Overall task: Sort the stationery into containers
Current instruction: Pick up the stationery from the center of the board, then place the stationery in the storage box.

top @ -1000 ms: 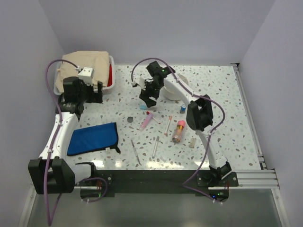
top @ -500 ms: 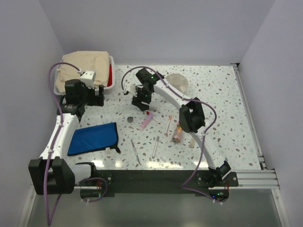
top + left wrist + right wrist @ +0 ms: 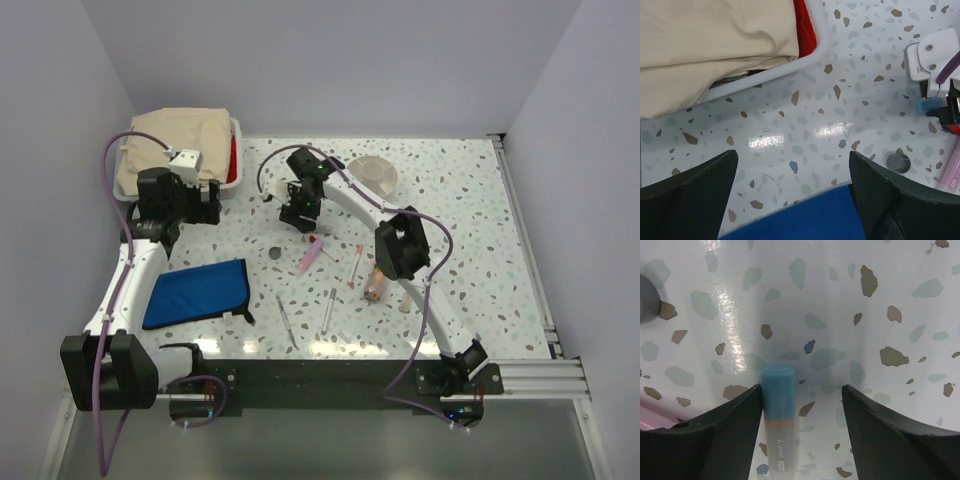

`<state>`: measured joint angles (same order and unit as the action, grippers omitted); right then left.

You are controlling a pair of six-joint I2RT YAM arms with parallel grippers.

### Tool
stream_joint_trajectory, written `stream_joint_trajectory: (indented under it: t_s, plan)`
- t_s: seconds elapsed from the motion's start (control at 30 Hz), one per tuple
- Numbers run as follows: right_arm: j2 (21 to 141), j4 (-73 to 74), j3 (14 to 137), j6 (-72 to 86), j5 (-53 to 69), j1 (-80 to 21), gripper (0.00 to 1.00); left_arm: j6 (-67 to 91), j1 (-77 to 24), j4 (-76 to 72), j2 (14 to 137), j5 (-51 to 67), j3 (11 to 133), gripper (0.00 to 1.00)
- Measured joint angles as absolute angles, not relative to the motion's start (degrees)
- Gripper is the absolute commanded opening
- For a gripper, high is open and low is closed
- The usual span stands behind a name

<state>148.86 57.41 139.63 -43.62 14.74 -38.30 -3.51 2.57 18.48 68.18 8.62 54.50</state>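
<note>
A blue-capped stick [image 3: 779, 390] lies on the speckled table between my right gripper's [image 3: 801, 390] open jaws. It touches the left finger [image 3: 735, 425], with a gap to the right one. From above, that gripper [image 3: 300, 218] hangs left of the round white cup [image 3: 375, 176]. A pink marker [image 3: 312, 255], slim pens [image 3: 357, 265], a pink-red tube [image 3: 377, 281] and a beige eraser [image 3: 405, 301] lie nearer me. My left gripper [image 3: 205, 198] stands open and empty beside the white bin [image 3: 236, 160], above bare table [image 3: 792, 155].
A folded beige cloth [image 3: 180, 135] fills the bin, with something red [image 3: 805, 25] beside it. A flat blue pouch [image 3: 198, 292] lies at the front left. A small grey disc [image 3: 277, 256] sits by the marker. Walls close in the left, back and right.
My right arm came down over the blue-capped stick, its jaws narrowing. The left arm has barely moved.
</note>
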Motion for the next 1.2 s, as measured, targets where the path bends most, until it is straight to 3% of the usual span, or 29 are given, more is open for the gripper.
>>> stream_joint_trajectory:
  t_s: [0.03,0.07,0.17,0.2,0.57,0.7,0.87,1.07,1.2]
  plan:
    - [149.0,57.3,139.8,-43.7,14.4,-38.3,0.53,-3.5,2.6,18.3,68.3,8.7,54.5,0.97]
    - [149.2,57.4,140.0,-43.6,14.5,-38.3,0.40,-3.5,2.6,18.2,68.4,8.7,54.5,0.97]
    - [149.7,57.3,140.9,-43.5,14.5,-38.3,0.16,-3.5,2.6,18.1,68.6,8.8,54.5,0.97]
    - [149.8,57.4,140.9,-43.4,14.5,-38.3,0.00,-3.5,2.6,18.1,68.6,8.8,54.5,0.97]
    - [143.6,53.4,136.7,-39.6,16.5,-37.1,0.00,-3.6,2.6,16.1,69.1,12.8,52.3,0.89]
    - [129.6,39.0,126.8,-27.0,17.8,-32.6,0.00,-3.7,2.1,14.2,70.8,14.6,50.9,0.88]
    - [118.9,22.8,125.9,-14.9,12.9,-22.7,0.00,-4.3,-2.0,11.3,72.9,14.6,50.9,0.88]
    - [113.0,4.4,113.9,-7.6,4.7,-15.6,0.00,-5.1,-7.1,8.7,76.5,14.8,52.6,0.88]
    - [116.2,1.5,110.6,-3.8,2.7,-15.3,0.00,-5.1,-7.6,7.9,78.7,14.8,54.5,0.88]
